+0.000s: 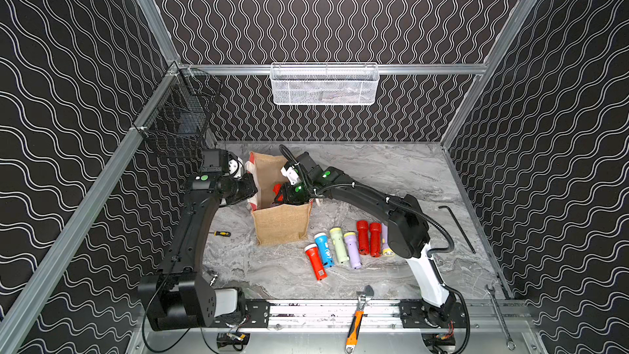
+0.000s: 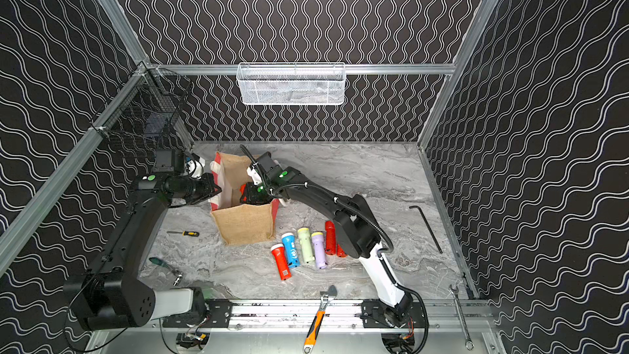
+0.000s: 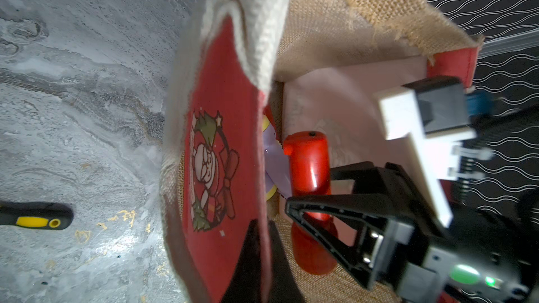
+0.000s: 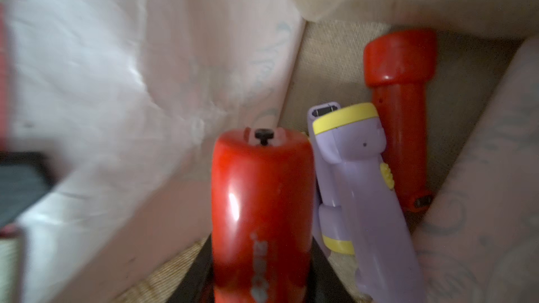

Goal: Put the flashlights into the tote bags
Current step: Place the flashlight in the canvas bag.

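Observation:
The burlap tote bag [image 1: 282, 226] [image 2: 243, 223] stands upright at the table's middle left. My left gripper [image 1: 252, 189] [image 3: 264, 237] is shut on the rim of its red panel [image 3: 221, 141]. My right gripper [image 1: 284, 195] [image 4: 261, 257] reaches down inside the bag, shut on a red flashlight [image 4: 259, 188] [image 3: 309, 170]. Beside that one in the bag lie two lilac flashlights [image 4: 358, 176] and another red one [image 4: 399, 106]. Several flashlights lie in a row right of the bag: red [image 1: 316, 262], blue [image 1: 324, 249], pale green [image 1: 339, 245], lilac [image 1: 352, 250] and two red [image 1: 369, 238].
A small screwdriver [image 1: 221, 233] lies left of the bag. An orange-handled wrench [image 1: 355, 321] and a spanner [image 1: 498, 315] lie on the front rail, a hex key [image 1: 457, 229] at the right. A white mesh basket [image 1: 323, 83] and a black wire basket [image 1: 177, 117] hang on the walls.

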Motion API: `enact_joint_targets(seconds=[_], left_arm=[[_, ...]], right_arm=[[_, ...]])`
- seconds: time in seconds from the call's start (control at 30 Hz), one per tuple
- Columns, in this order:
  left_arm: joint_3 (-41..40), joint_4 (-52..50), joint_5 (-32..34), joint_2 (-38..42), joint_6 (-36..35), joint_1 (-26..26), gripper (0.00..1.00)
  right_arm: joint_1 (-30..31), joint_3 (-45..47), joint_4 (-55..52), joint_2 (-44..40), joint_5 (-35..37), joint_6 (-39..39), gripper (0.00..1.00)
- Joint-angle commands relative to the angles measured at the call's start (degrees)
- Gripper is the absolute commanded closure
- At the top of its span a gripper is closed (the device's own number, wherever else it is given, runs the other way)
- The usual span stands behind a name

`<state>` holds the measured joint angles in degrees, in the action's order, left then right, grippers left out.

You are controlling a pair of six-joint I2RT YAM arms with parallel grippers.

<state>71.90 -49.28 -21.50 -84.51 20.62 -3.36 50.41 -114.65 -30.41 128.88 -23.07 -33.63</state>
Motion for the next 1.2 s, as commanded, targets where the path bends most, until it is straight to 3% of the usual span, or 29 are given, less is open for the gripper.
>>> enact_joint_targets(seconds=[0.0,0.2,0.57,0.9,1.17], left_arm=[[0.26,2.03,-1.18,-0.35,-1.29,-0.06,1.00],[0.17,2.00,-0.67,0.00,-1.20,-0.07,1.00],[0.17,1.93,-0.56,0.13,-1.28,-0.05,1.00],[0.00,1.99,-0.39,-0.21,-1.13,0.00,1.00],[-0.33,2.16,-0.34,0.13,-0.94,0.00,1.00]], right_arm=[[0.05,-0.08,-1.47,0.74,0.38,-0.15,0.74],[0.05,-3.00,-6.99,3.85,4.43,0.65,0.72],[0.08,-3.63,-7.69,5.77,3.82,0.04,0.64],[-0.31,-5.15,-9.59,4.82,5.27,1.70,0.44],[-0.82,-4.18,-9.40,2.17,5.76,2.36,0.44]])
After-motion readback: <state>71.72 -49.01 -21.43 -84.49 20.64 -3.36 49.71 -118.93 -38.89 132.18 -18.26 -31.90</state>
